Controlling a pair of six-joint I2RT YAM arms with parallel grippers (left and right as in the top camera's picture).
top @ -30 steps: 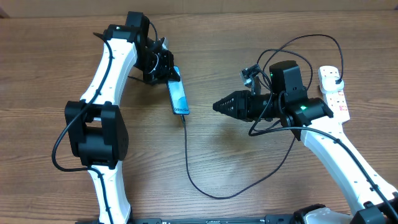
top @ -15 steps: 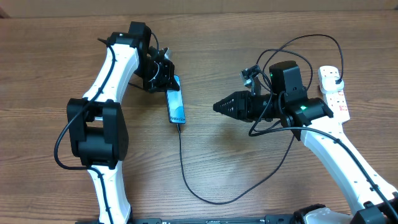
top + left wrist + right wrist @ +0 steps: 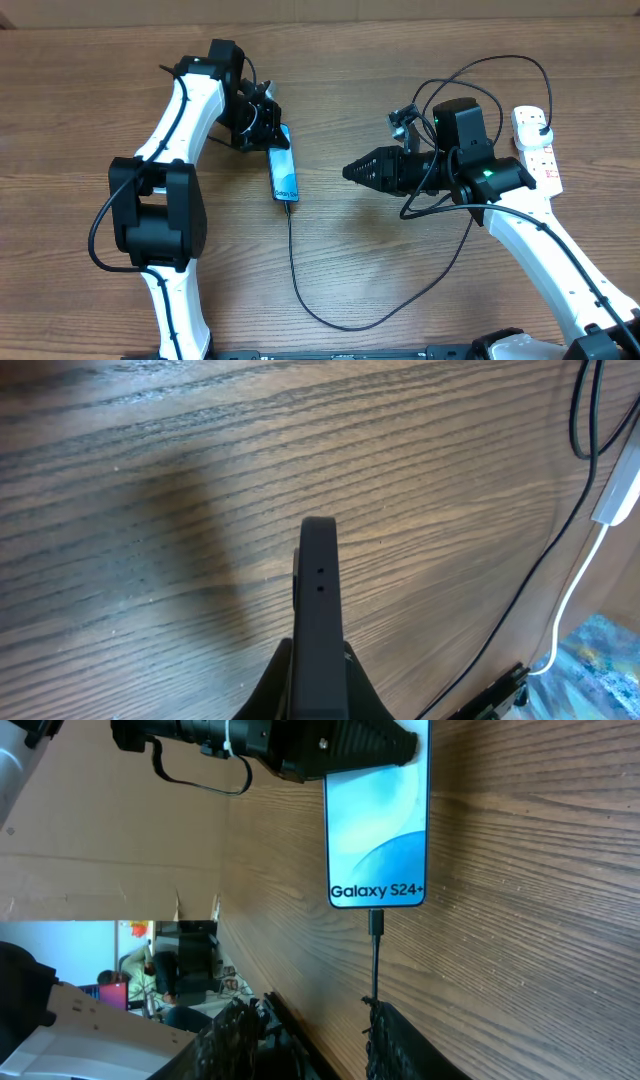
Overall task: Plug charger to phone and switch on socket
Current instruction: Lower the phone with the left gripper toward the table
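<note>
Charger (image 3: pixel 300 280) tip's in phone (image 3: pixel 284 175), mid-left; your left gripper (image 3: pixel 268 135) is clamped on its far end. Right gripper (image 3: pixel 350 171): part-open, empty. To do: socket (image 3: pixel 538 150) switch, far right.

Surface (image 3: pixel 80 80): mid-brown wood with darker streaked grain.
Phone (image 3: pixel 284 175): light-blue screen with a paler swirl, deeper blue at one end, where dark lettering reads "Galaxy S24+". Edges dark.
Charger cable (image 3: pixel 300 290): thin and black throughout.
Socket (image 3: pixel 538 150): white body with red-pink markings at the switches.
Left arm (image 3: pixel 180 110), right arm (image 3: pixel 520 232): white shells, black joints, black wiring.
Left pincer (image 3: pixel 272 135), right pincer (image 3: pixel 347 171): black.
Small green light (image 3: pixel 487 172) on the right wrist.
</note>
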